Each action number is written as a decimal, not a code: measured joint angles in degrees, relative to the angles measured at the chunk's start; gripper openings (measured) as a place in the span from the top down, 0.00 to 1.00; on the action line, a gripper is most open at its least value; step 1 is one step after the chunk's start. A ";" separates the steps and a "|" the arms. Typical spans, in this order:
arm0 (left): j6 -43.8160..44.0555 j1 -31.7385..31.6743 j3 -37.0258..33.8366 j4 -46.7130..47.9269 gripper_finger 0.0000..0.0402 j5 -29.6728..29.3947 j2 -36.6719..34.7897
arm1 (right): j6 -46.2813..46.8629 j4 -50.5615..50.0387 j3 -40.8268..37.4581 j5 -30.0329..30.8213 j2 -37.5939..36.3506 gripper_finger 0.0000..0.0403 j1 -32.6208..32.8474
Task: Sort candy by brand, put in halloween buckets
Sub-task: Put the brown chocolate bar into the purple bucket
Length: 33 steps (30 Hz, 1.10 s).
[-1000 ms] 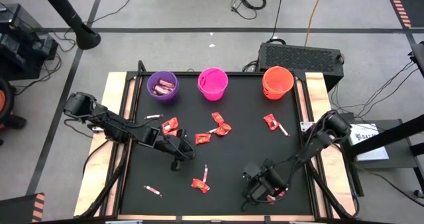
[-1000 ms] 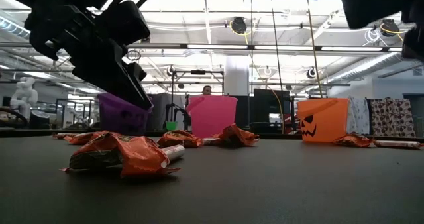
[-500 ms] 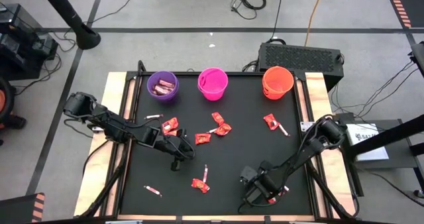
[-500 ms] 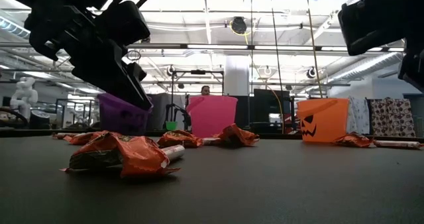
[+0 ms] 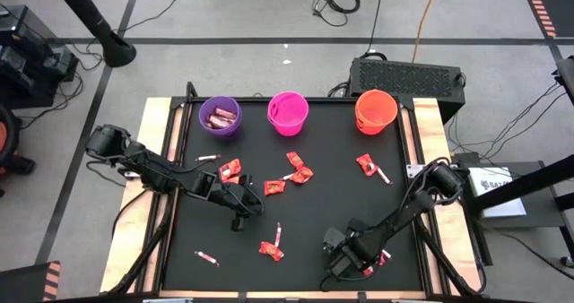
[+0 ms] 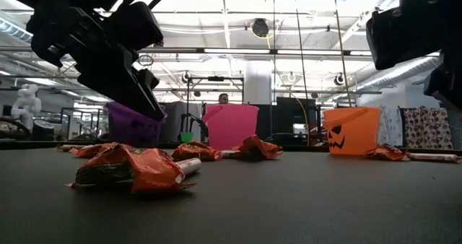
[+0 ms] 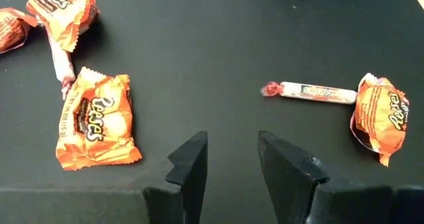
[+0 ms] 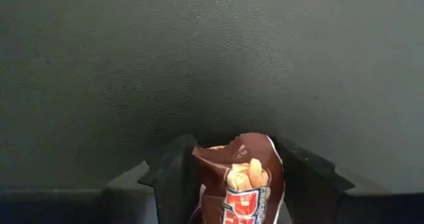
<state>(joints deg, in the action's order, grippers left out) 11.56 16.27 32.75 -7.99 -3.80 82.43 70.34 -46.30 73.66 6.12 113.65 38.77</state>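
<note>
High view is showing the sort barely begun: only the purple bucket [image 5: 220, 116] is holding maroon candy, while the pink bucket [image 5: 288, 111] and orange bucket [image 5: 376, 109] are looking empty. About 10 sweets are lying loose on the black table [image 5: 323, 204].

Right gripper [image 5: 345, 260] is sitting low near the table's front edge, pinching a maroon wrapper [image 8: 240, 177] between its fingers. All 3 buckets are standing well ahead of it along the far edge. The path from it toward the purple bucket is crossing the orange wrappers [image 5: 271, 248] and the left arm, so lifting clear first looks wise.

Left gripper [image 7: 228, 159] is hovering mid-table with fingers spread and nothing between them. One orange Reese's pack [image 7: 96, 121] is lying just beside it, a pale stick [image 7: 311, 91] and another pack [image 7: 377, 114] ahead; bare mat lies directly in front.
</note>
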 joint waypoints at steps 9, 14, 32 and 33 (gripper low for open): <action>-0.27 0.00 -0.02 0.22 0.65 -0.06 0.00 | -1.79 0.04 -0.34 -0.16 -2.68 0.66 -1.39; -0.04 0.00 -0.02 3.65 0.65 -0.08 -0.06 | -5.74 1.80 -0.33 2.98 -2.79 0.74 -2.64; 13.77 4.82 0.00 18.30 0.65 -6.33 -0.79 | -42.73 22.11 -0.21 14.81 -2.89 0.91 -17.66; 15.47 5.43 0.00 19.69 0.65 -7.49 -0.79 | -45.75 24.18 -0.21 16.07 -2.89 0.91 -19.20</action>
<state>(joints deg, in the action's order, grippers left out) 27.04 21.70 32.75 11.70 -11.29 81.65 24.59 -22.13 73.45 22.20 110.76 19.57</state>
